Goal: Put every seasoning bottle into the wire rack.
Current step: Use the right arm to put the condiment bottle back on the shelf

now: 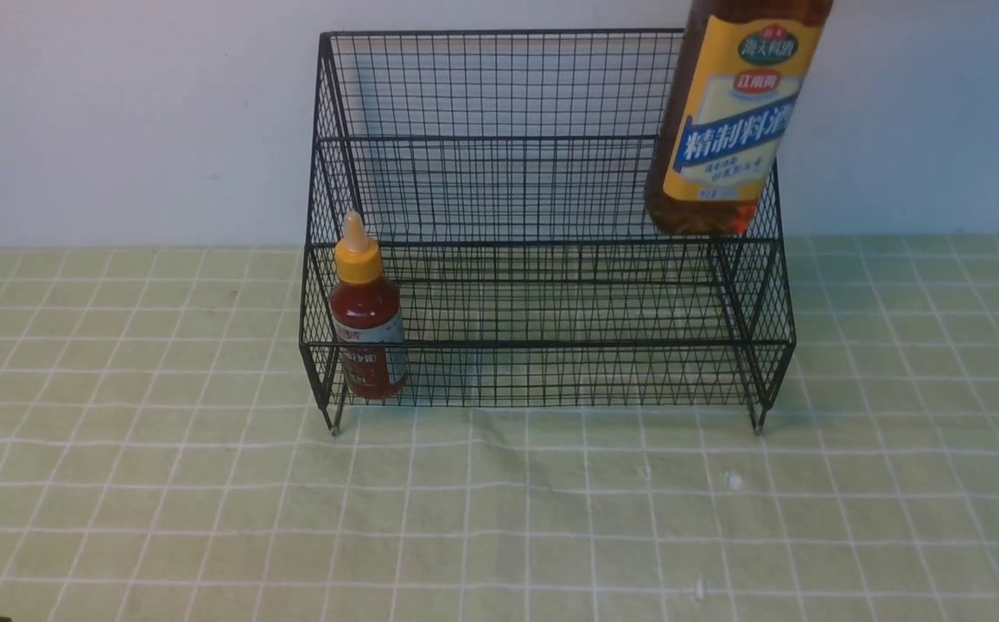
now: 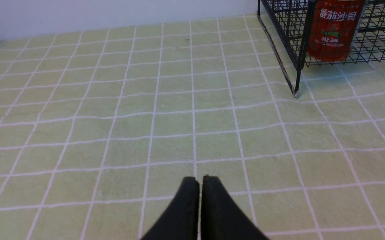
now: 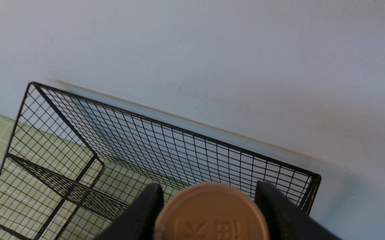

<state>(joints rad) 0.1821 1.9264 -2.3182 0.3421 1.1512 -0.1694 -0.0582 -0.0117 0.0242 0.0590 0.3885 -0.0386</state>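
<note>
The black wire rack (image 1: 499, 34) stands against the wall on the green checked cloth. The small red-sauce seasoning bottle (image 1: 368, 324) with its yellow nozzle stands upright at the left end of the lower tier, and also shows as the red bottle (image 2: 334, 33). The tall brown seasoning bottle (image 1: 728, 130) hangs slightly tilted in the air at the rack's right end, its top cut off by the frame. In the right wrist view my right gripper (image 3: 209, 186) is shut on it, a finger either side of the tan cap (image 3: 209, 213). My left gripper (image 2: 199, 180) is shut and empty, above the cloth.
The rack (image 3: 179, 128) has its back against the white wall. Its front left foot (image 2: 295, 94) rests on the cloth. Green checked cloth (image 1: 499, 518) covers the table in front of the rack and to both sides.
</note>
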